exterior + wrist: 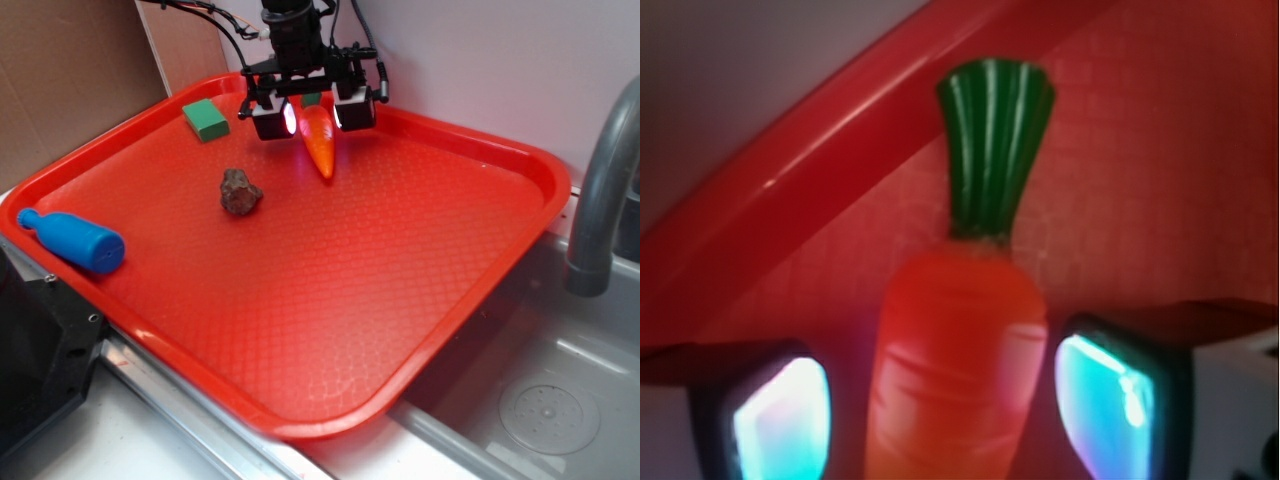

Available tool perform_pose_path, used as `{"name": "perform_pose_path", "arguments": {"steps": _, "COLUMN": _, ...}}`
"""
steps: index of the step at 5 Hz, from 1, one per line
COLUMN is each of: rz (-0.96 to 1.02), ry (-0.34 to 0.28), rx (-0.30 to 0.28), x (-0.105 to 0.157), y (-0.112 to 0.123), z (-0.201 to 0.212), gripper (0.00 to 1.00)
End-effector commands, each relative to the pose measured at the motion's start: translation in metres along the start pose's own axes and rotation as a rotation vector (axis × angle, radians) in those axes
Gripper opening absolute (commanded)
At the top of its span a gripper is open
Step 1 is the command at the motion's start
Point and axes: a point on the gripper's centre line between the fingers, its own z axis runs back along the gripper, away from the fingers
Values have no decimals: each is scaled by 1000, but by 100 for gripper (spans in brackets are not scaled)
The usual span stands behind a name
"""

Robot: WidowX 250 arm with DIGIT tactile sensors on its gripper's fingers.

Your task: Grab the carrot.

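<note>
Currently the approach-to-grasp step is in hand. The claw (312,112) is seen lowered at the far side of the red tray (480,290), its two pads spread wide, one on each side of the toy carrot (320,145). In the wrist view the carrot (960,370) is framed between the lit pads (780,420), with a visible gap left on either side, so nothing is held yet. No contact with the pads can be made out.

The carrot is laid flat on the tray floor, near the far rim, green stem (995,150) turned toward that rim and tapered tip pointed toward the tray's middle. The thick end is the part bracketed by the claw.

Elsewhere on the tray, well apart from the carrot: a green block (206,120) to the left near the far rim, a brown rock-like lump (240,192) nearer the middle, a blue toy bottle (75,242) lying at the left edge. A grey faucet (600,190) and sink basin (545,405) are seen to the right.

Judged next: the pads are to be closed squarely on the thick body. Whether the claw is low enough cannot be told for sure; a slight drop may be needed first. The glossy, tapered surface is likely to slip if pinched too near the narrow end.
</note>
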Motion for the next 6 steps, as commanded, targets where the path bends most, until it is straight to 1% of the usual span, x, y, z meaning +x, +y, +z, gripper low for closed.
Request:
{"name": "perform_pose_path", "arguments": {"steps": 1, "rz": 28, "ry": 17, "rx": -10, "x": 1, "y": -5, "z": 15, "gripper": 0}}
{"name": "perform_pose_path", "arguments": {"steps": 2, "rz": 24, "ry": 22, "rx": -20, "x": 2, "y": -5, "z": 14, "gripper": 0}}
{"name": "perform_pose_path", "arguments": {"steps": 3, "rz": 16, "ry": -3, "rx": -84, "x": -2, "y": 2, "z": 18, "gripper": 0}}
{"name": "perform_pose_path", "arguments": {"steps": 4, "rz": -207, "ry": -30, "rx": -133, "x": -37, "y": 18, "z": 72, "gripper": 0}}
{"name": "perform_pose_path", "arguments": {"steps": 5, "rz": -463, "ry": -70, "rx": -167, "x": -56, "y": 37, "z": 123, "gripper": 0}}
{"name": "perform_pose_path", "arguments": {"steps": 6, "rz": -688, "ry": -75, "rx": -193, "x": -61, "y": 39, "z": 173, "gripper": 0}}
